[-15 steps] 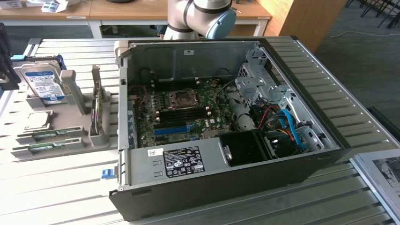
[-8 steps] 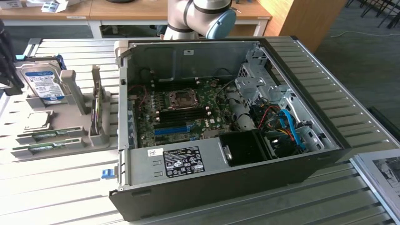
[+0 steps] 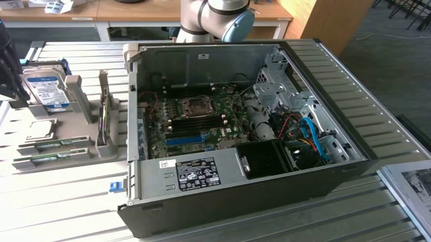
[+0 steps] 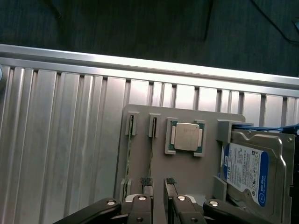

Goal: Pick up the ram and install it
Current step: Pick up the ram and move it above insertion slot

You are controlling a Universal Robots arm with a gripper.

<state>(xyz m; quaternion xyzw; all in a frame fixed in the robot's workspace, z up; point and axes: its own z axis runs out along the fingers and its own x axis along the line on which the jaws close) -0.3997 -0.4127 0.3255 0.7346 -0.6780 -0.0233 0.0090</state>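
Note:
Two ram sticks lie edge-up in narrow slots of a grey tray [image 4: 187, 172]: one ram stick [image 4: 151, 149] and a second [image 4: 129, 154] beside it. In the exterior view the same sticks [image 3: 50, 146] [image 3: 48, 159] sit at the tray's near end. My gripper [image 4: 159, 182] hovers above the tray, open, with nothing between its fingertips [image 4: 146, 181]. The nearer stick runs toward the left fingertip. The arm [image 3: 215, 20] shows behind the computer case.
On the tray also rest a square silver processor [image 4: 187, 137] and a hard drive [image 4: 250, 172] with a blue-white label. An open computer case [image 3: 243, 126] lies on the slatted metal table [image 4: 60, 140], its motherboard [image 3: 195, 121] exposed. A green board [image 3: 104, 113] stands upright in a grey holder.

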